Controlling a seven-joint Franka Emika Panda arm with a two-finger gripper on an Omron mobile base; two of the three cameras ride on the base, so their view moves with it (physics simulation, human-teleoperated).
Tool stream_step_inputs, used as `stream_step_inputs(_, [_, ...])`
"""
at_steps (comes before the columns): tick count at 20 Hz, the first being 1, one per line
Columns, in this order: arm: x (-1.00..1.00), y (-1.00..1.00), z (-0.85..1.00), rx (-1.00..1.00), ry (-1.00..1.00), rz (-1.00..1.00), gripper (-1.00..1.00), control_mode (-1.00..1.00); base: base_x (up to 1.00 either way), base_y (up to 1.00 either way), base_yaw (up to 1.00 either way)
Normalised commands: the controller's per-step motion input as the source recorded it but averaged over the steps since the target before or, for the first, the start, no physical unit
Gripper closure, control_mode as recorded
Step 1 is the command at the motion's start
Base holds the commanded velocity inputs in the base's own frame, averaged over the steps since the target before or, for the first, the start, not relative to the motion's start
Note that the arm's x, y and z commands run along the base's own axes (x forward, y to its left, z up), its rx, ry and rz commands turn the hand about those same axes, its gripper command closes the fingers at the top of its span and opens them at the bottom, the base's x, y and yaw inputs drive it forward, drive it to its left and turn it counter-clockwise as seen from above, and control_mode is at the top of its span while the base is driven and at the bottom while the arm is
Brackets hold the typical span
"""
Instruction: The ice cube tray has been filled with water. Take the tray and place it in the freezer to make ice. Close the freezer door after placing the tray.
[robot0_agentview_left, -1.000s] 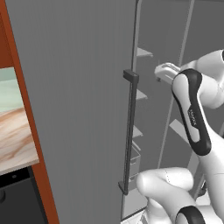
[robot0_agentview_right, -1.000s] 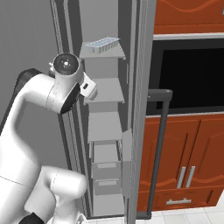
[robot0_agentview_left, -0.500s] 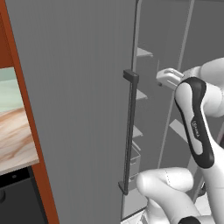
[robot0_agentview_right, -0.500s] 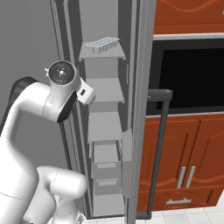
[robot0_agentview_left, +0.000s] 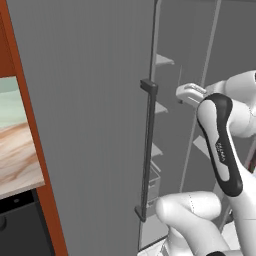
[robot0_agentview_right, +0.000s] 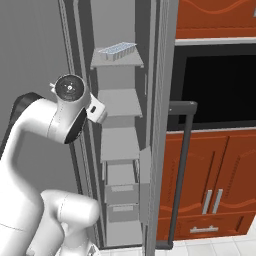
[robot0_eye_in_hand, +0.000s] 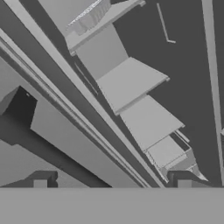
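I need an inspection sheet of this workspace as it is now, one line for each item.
Surface: grey shelves inside the freezer, drawers lower down.
Job's things: the ice cube tray lies on the top shelf; the freezer door stands open, its bar handle facing out.
Clutter: nothing seen.
End effector: the end effector is open, holds nothing, and points at the shelves from outside the compartment.
Cables: nothing seen.
Surroundings: red-brown cabinets and a black oven front to the right; a marble-pattern counter to the left.

Pale grey ice cube tray (robot0_agentview_right: 116, 50) — light-blue cells; matte grey freezer (robot0_agentview_right: 120, 145); red-brown cabinets (robot0_agentview_right: 210, 190).
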Motion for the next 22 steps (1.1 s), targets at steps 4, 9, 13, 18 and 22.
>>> stream_step_inputs(4, [0.0,0.0,0.0,0.0,0.0,0.0,-1.0,1.0,-1.0,-0.09,0.07])
stream_step_inputs(9, [0.0,0.0,0.0,0.0,0.0,0.0,-1.0,1.0,-0.47,-0.48,0.28])
stream_step_inputs(13, [0.0,0.0,0.0,0.0,0.0,0.0,-1.0,1.0,0.09,-0.31,0.31])
stream_step_inputs(18, [0.0,0.0,0.0,0.0,0.0,0.0,-1.0,1.0,0.53,-0.29,0.38])
stream_step_inputs(22, [0.07,-0.38,0.0,-0.02,-0.02,0.25,-1.0,-1.0,0.13,-0.15,0.1])
